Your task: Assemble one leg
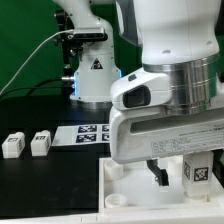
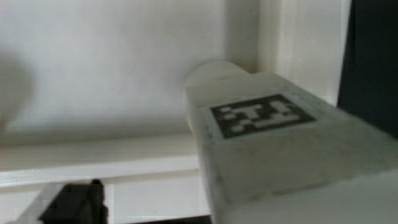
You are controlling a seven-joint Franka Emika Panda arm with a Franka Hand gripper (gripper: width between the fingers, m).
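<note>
Leg (image 2: 267,140) blurred in wrist view, cut off at edge.

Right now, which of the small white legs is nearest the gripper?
The leg on the exterior view's right, beside the gripper at the white panel; the other two legs sit far off on that view's left.

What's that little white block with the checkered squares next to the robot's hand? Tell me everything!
The leg is a small white plastic-looking post with flat sides and black-and-white square markers on two faces. It is over the large white panel, near its raised rim, close beside the gripper. Whether the gripper clamps it is hidden.
</note>
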